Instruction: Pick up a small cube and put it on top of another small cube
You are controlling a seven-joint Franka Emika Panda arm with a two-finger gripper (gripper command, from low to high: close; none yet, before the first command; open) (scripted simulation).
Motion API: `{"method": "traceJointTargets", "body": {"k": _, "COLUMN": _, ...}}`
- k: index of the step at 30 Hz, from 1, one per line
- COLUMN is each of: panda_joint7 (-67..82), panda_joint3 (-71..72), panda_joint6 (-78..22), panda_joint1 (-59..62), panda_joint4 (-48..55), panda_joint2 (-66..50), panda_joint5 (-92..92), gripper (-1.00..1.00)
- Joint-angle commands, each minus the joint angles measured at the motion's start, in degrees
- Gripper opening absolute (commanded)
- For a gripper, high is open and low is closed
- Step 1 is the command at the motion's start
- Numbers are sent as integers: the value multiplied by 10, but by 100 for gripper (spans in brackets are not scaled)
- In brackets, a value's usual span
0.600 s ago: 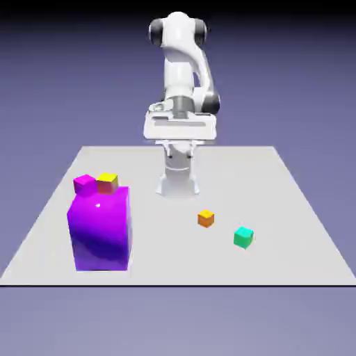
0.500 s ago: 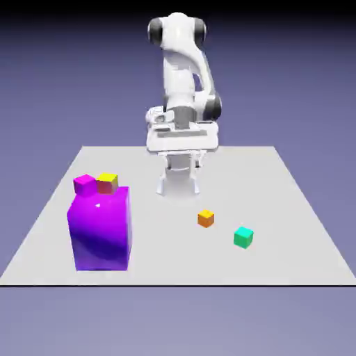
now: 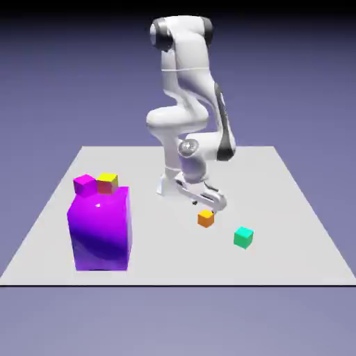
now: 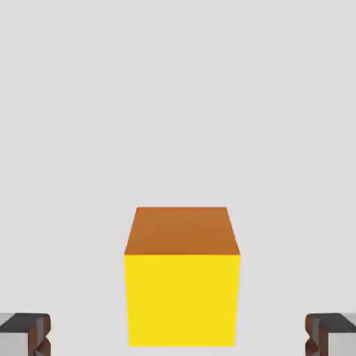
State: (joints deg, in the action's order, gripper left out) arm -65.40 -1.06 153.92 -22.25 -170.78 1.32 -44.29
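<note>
Pale grey, the table (image 3: 149, 257) spreads under everything, and the white jointed arm (image 3: 177, 118) reaches from its base near the back edge toward the middle. The big glossy purple block (image 3: 101, 233) stands near the front-left corner in the exterior view, well apart from the line you'll work along. Your white two-finger claw (image 3: 204, 207) is spread wide, tips low, with nothing in its hold.

The small teal-green cube (image 3: 243, 238), your base for the stack, sits nearer the front edge and toward the exterior view's right. The small orange cube (image 3: 206, 219), the one to lift, rests on the table right by the tips. In the hand view it lies between the two fingers, roughly midway, with room on both sides and its faces squared to them. You'd judge that little turning is called for: ease down along the claw's own line, then close. Past it, the small magenta cube (image 3: 84, 184) and small yellow cube (image 3: 107, 183) show at the purple block's top edge; whether they rest on it or behind it you can't tell. Nothing seems to block your descent, though an uneven close could nudge the orange cube.
</note>
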Motion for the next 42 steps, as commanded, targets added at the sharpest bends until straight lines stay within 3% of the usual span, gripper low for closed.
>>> {"method": "traceJointTargets", "body": {"k": 1, "panda_joint7": 19, "panda_joint3": 9, "panda_joint6": 9, "panda_joint1": 4, "panda_joint4": 5, "panda_joint2": -17, "panda_joint5": -25, "gripper": 0}}
{"method": "traceJointTargets", "body": {"k": 8, "panda_joint7": 147, "panda_joint3": 70, "panda_joint6": 70, "panda_joint1": 12, "panda_joint4": 38, "panda_joint2": -129, "panda_joint5": -194, "gripper": 0}}
{"method": "traceJointTargets", "body": {"k": 9, "panda_joint7": 147, "panda_joint3": 70, "panda_joint6": 70, "panda_joint1": 12, "panda_joint4": 38, "panda_joint2": -129, "panda_joint5": -194, "gripper": -100}}
{"method": "traceJointTargets", "body": {"k": 23, "panda_joint7": -76, "panda_joint3": -36, "panda_joint6": -36, "panda_joint1": -2, "panda_joint4": -20, "panda_joint2": 66, "panda_joint5": 100, "gripper": -100}}
{"method": "traceJointTargets", "body": {"k": 40, "panda_joint7": -15, "panda_joint3": 317, "panda_joint6": -254, "panda_joint1": 235, "panda_joint4": 324, "panda_joint2": -107, "panda_joint5": 400, "gripper": -100}}
{"method": "traceJointTargets", "body": {"k": 42, "panda_joint7": -14, "panda_joint3": 323, "panda_joint6": -257, "panda_joint1": 239, "panda_joint4": 330, "panda_joint2": -110, "panda_joint5": 405, "gripper": -100}}
